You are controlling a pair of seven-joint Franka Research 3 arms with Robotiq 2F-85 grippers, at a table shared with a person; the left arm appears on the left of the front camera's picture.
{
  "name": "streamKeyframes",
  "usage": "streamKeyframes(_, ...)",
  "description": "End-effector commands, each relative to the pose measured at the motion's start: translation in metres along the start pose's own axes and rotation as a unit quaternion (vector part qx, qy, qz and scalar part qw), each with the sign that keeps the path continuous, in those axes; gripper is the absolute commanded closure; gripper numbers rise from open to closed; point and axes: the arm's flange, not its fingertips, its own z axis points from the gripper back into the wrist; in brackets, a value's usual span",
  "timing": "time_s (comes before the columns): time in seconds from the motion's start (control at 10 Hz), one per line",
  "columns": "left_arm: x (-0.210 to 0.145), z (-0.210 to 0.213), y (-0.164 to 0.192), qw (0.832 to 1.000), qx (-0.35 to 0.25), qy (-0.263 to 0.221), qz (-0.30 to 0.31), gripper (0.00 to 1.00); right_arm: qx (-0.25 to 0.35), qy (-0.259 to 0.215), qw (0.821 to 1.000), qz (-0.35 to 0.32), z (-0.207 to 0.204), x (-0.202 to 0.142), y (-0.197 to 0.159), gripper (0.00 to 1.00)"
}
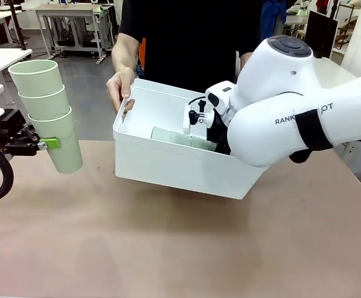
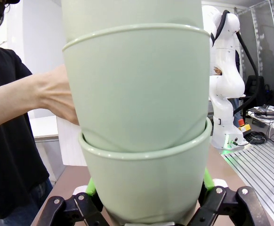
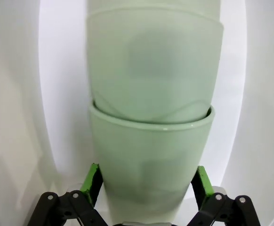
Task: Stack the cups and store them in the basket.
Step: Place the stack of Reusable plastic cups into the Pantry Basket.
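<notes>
Brown desk (image 1: 168, 248) with a white basket (image 1: 168, 164) steadied by a person's hand (image 1: 121, 87): the right pincer (image 3: 146, 181) clamps a cup stack (image 1: 180, 138) lying inside, apparently mid-storing and needing release next, while the left pincer (image 2: 149, 186) holds a three-cup stack (image 1: 44, 105) upright left of the basket.

We face a table (image 1: 168, 248) with the basket (image 1: 168, 167) held up above it near the middle, toward the far side. A person stands behind the basket, one hand (image 1: 121, 87) on its far left corner. Left of the basket, above the table's left edge, the left gripper (image 1: 53, 144) clasps an upright stack of three cups (image 1: 44, 105) by the lowest one. From the right, the right arm (image 1: 292, 118) reaches into the basket. Inside, a second stack of cups (image 1: 180, 138) lies on its side, clasped between the fingers of the right gripper (image 3: 146, 186).
</notes>
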Motion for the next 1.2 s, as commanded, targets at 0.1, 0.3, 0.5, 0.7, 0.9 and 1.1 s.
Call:
streamKeyframes(0.1,0.007,-0.001,0.000,1.000,0.000,-0.004,-0.003,0.10,-0.009,-0.017,1.000,-0.012,0.023,0.010,-0.003,0.00)
streamKeyframes(0.3,0.007,-0.001,0.000,1.000,0.000,-0.004,-0.003,0.10,-0.010,-0.039,0.999,-0.023,0.044,0.009,-0.010,0.00)
streamKeyframes(0.5,0.007,-0.001,0.000,1.000,0.000,-0.004,-0.003,0.10,-0.005,-0.072,0.997,-0.038,0.067,-0.001,-0.023,0.00)
streamKeyframes(0.7,0.007,-0.001,0.000,1.000,0.000,-0.004,-0.003,0.10,0.013,-0.117,0.991,-0.064,0.095,-0.017,-0.040,0.00)
streamKeyframes(0.9,0.007,-0.001,0.000,1.000,0.000,-0.004,-0.003,0.10,0.034,-0.183,0.978,-0.095,0.127,-0.042,-0.063,0.00)
streamKeyframes(1.1,0.007,-0.001,0.000,1.000,0.000,-0.004,-0.003,0.10,0.050,-0.244,0.961,-0.121,0.154,-0.087,-0.081,0.00)
